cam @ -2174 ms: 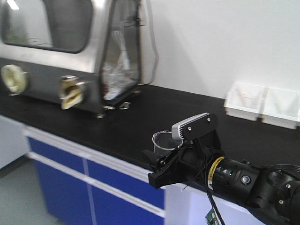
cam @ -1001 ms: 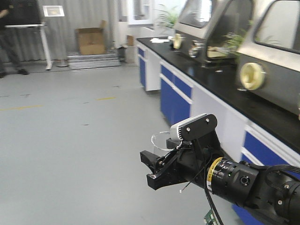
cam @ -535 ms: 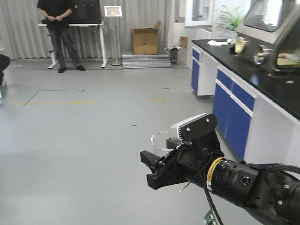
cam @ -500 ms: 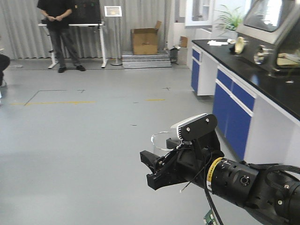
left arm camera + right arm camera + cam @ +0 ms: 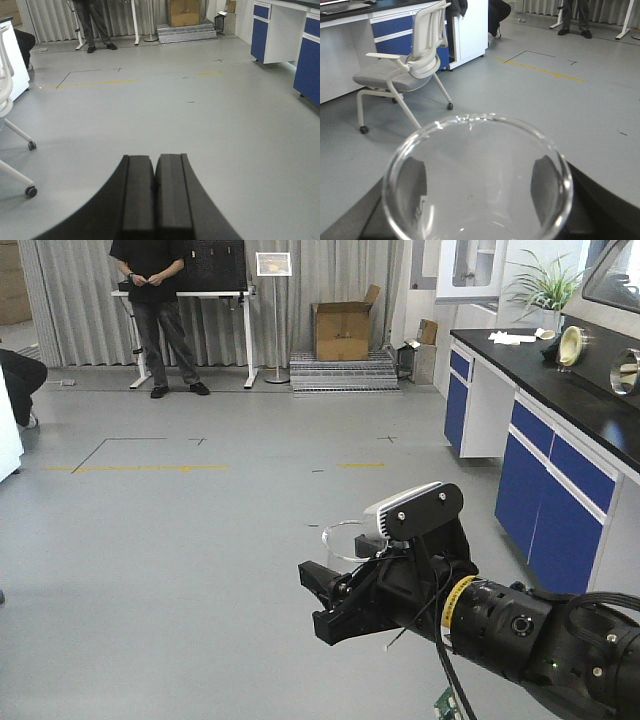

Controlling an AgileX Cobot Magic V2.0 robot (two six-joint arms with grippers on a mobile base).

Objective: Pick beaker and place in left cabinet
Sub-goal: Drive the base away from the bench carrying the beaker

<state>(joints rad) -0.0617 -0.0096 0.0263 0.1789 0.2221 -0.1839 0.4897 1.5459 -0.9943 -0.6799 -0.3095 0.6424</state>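
The beaker (image 5: 477, 175) is a clear glass cylinder; its round rim fills the lower right wrist view. My right gripper (image 5: 480, 200) is shut on it, and a dark finger (image 5: 415, 185) shows through the glass on each side. In the front view the beaker (image 5: 347, 539) stands upright over the black right gripper (image 5: 318, 600), above the grey floor. My left gripper (image 5: 155, 165) is shut with its pads touching and nothing between them. A white wall cabinet is in view at the back right.
A black-topped bench with blue doors (image 5: 560, 430) runs along the right. A person (image 5: 155, 300) stands at the back beside a cardboard box (image 5: 342, 328). A white wheeled chair (image 5: 405, 75) stands to my left, with its legs (image 5: 15, 145) also showing.
The whole view has swung away from the bench and glove box to the open floor. The right arm with the beaker stays at the same spot in the picture.
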